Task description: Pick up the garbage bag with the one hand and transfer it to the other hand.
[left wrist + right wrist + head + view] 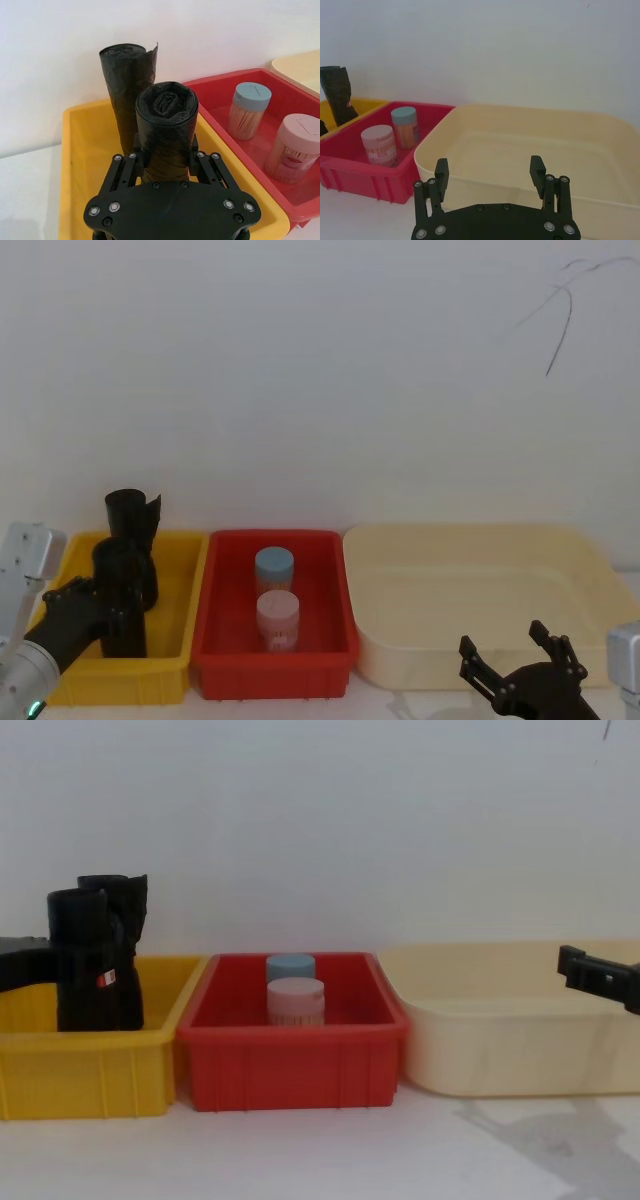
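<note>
As left gripper clamps garbage bag (upright), bin walls ring it.

Lighting's bright and flat all round, coming from above judging by where the shadows fall, so the white wall looks even with no hot spots. The only real shadow is a pale, soft-edged grey patch on the table at the near right, in front of the cream tub. Up close the garbage bag catches faint highlights on its crinkles, though from the head view it reads as near-solid black, and the red bin has a mild glossy sheen on its floor.
</note>
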